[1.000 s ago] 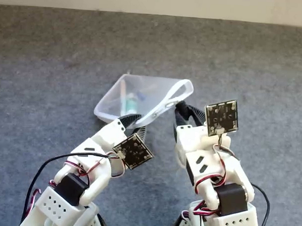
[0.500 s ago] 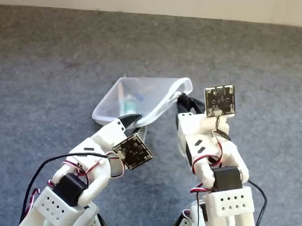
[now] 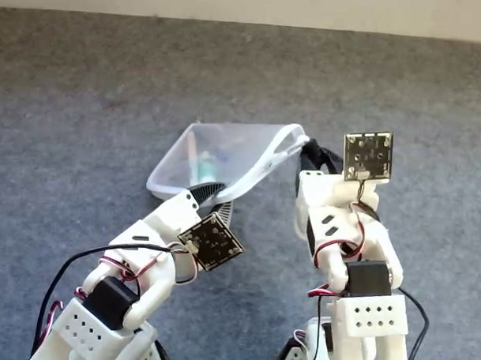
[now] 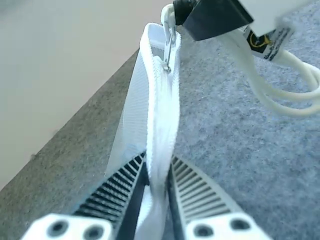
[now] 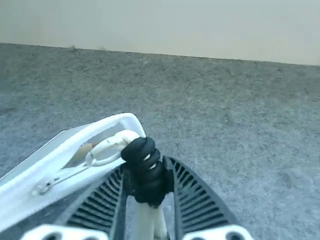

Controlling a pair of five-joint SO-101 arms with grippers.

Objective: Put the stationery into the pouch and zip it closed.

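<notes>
1. Clear pouch (image 3: 226,152) at upper centre of frame, stationery (image 3: 206,157) inside.
2. Left end effector (image 3: 211,192) clenched on pouch's lower zipper edge.
3. Right end effector (image 3: 309,155) grasping zipper pull (image 5: 146,167) at pouch's right corner.

Translucent pouch (image 3: 230,145), stationery (image 3: 203,160) inside

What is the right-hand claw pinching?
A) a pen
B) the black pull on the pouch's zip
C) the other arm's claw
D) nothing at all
B: the right claw is shut on the black pull, which is fixed to the pouch.
</notes>
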